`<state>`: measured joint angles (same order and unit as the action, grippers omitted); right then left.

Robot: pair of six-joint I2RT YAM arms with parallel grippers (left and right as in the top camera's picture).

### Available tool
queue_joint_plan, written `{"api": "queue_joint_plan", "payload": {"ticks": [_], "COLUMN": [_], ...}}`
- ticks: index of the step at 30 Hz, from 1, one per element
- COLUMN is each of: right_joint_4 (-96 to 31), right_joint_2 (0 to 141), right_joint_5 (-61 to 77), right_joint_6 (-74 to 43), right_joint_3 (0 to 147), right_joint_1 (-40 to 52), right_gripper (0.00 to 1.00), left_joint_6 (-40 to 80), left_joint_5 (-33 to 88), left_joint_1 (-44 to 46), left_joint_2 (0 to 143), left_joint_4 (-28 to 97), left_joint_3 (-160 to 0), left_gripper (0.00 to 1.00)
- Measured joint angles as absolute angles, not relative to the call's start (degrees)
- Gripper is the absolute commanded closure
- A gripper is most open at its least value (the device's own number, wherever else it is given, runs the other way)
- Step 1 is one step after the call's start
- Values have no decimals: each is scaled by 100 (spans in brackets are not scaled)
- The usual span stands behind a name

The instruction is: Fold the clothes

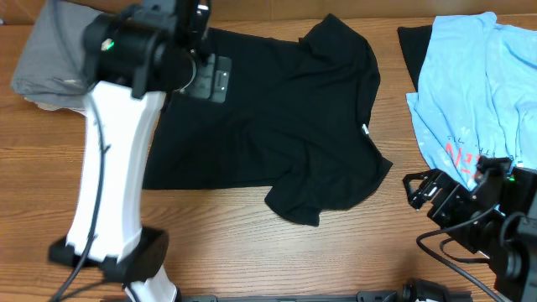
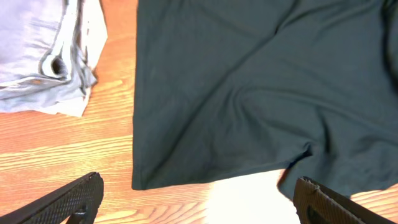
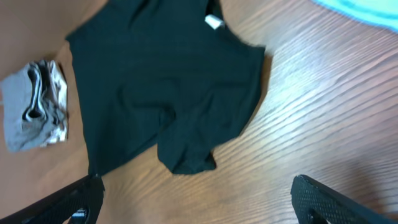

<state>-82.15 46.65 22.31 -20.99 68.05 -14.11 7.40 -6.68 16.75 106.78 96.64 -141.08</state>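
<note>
Black T-shirt (image 1: 277, 117) lies rumpled on the table (image 1: 252, 252) (light blue tee (image 1: 470, 92) beside it); left gripper (image 2: 199, 190) and right gripper (image 3: 198, 185) gape wide, empty

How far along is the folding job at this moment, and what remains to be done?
Done: only a folded grey garment lies at the far left. In hand: nothing yet. The left gripper hangs open over the black T-shirt, which lies spread out and unfolded, and the right gripper is open and empty. Left: folding the black T-shirt and the rumpled light blue tee.
</note>
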Motion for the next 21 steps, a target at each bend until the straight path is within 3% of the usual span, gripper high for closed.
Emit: {"api": "queue_joint_plan", "payload": {"ticks": [5,12,21], "right_joint_4": [-7946,-6657,-5516], "right_joint_2": [4665,4779,6499], "right_joint_5": [2488,2598,1848], "right_joint_6": [-2137,-2587,-3124], "right_joint_3": [6211,5039,4912], "right_joint_1": [-1059,268,2383], "right_gripper": [0,0,0], "left_joint_6": [958,1328,1509], "left_joint_5": [-676,-718,-637], "left_joint_1": [1601,1066,517], "left_joint_2": [9797,9354,9343], "left_joint_4": [9666,9290,7835], "left_joint_3": [-13596,-11614,-9247], "left_gripper": [0,0,0]}}
